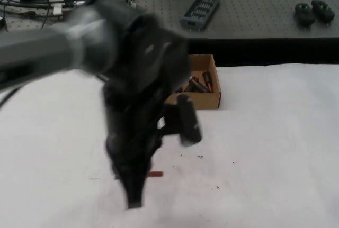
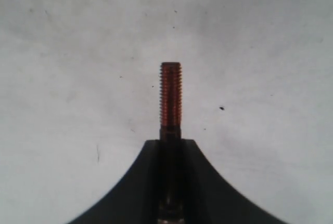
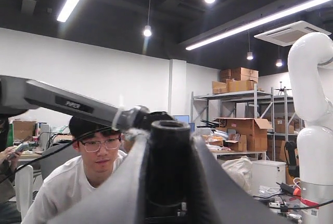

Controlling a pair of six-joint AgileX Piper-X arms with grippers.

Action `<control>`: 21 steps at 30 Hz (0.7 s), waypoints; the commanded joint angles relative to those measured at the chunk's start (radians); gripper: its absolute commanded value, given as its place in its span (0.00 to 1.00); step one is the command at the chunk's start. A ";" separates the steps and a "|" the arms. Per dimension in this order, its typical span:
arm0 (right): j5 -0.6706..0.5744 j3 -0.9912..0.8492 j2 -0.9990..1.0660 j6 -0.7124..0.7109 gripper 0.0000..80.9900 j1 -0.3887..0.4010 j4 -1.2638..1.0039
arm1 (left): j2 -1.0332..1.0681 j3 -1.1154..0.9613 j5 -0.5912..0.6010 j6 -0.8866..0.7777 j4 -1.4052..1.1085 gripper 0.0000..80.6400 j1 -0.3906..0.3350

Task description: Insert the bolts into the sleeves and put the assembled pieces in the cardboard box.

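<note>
Now the left claw (image 2: 170, 142) is clamped on a bolt (image 2: 170, 96) and the right claw (image 3: 166, 182) on a sleeve (image 3: 168, 133); insertion likely needs them aligned.

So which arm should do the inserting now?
Left, probably: the left gripper is shut on the bolt, threads sticking out free. The right gripper holds the sleeve, pointing up.

Bright, even overhead light; faint soft shadows.
</note>
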 commanded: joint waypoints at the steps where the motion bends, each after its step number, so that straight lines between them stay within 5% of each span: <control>1: 0.007 -0.010 -0.004 -0.007 0.09 -0.005 0.002 | -0.148 0.196 -0.081 0.153 -0.194 0.01 0.015; 10: 0.007 -0.010 -0.004 -0.005 0.09 -0.005 0.002 | -0.283 0.511 -0.198 0.740 -0.411 0.01 0.062; 21: 0.007 -0.010 -0.004 -0.005 0.09 -0.005 0.002 | -0.283 0.648 -0.130 1.152 -0.752 0.01 0.066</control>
